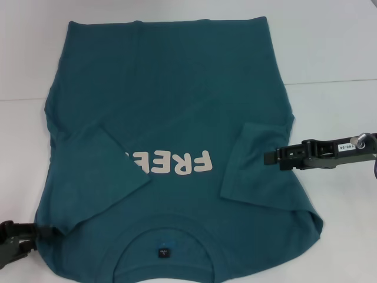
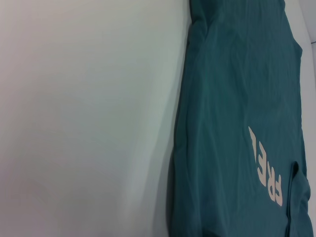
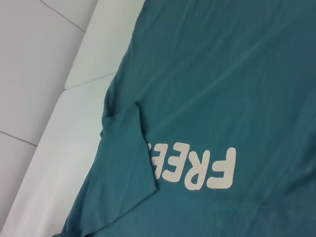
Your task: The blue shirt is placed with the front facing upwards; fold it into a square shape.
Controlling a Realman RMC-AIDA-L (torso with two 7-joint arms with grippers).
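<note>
Shirt (image 1: 177, 118) lying flat on table (image 1: 330, 47), filling frame centre, sleeves folded inward, long axis running top to bottom. Right hand (image 1: 272, 157) touching right sleeve; left hand (image 1: 17, 236) sitting lower left at shoulder edge; grip of both: cannot tell.

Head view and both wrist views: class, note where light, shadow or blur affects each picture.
Head view: even light on the dark teal-blue cotton T-shirt, the cream print crisp. Left wrist view: soft, with a grey shadow along the shirt's edge on the white table. Right wrist view: even light, no glare.
</note>
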